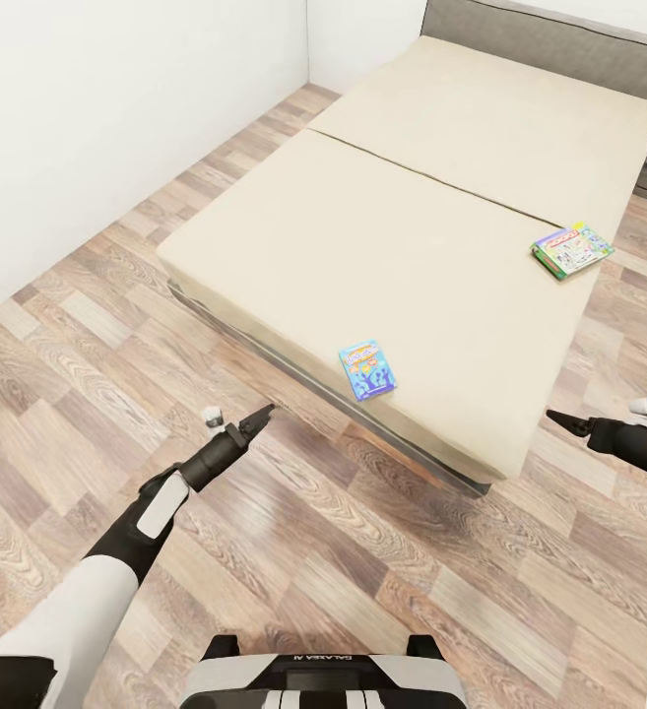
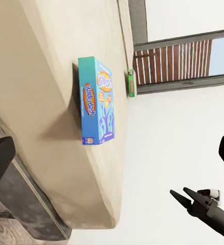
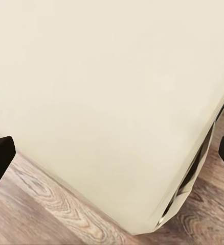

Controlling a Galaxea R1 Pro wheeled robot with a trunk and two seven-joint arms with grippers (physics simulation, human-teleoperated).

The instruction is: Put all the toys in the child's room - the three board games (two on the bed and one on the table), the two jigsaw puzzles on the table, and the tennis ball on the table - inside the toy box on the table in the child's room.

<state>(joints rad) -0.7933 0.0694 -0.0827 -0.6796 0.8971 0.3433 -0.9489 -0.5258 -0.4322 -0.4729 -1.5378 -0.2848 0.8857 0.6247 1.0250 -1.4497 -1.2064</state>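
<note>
Two board games lie on the beige bed (image 1: pixel 382 207). A mostly blue box (image 1: pixel 367 369) rests near the mattress's near edge, and the white-green Monopoly box (image 1: pixel 571 249) sits at its right edge. My left gripper (image 1: pixel 261 418) hovers over the floor a short way left of the blue box, open and empty. In the left wrist view the blue box (image 2: pixel 96 102) lies flat ahead of the spread fingers (image 2: pixel 0 157), with the Monopoly box (image 2: pixel 131 82) beyond it. My right gripper (image 1: pixel 562 420) hangs open beside the bed's near right corner, facing the mattress (image 3: pixel 112 92).
Wood-plank floor (image 1: pixel 313 551) surrounds the bed. A white wall (image 1: pixel 87 118) runs along the left. The grey headboard (image 1: pixel 559 39) stands at the far end, and the dark bed frame (image 1: pixel 264 350) shows under the mattress edge. My base (image 1: pixel 323 679) shows at the bottom.
</note>
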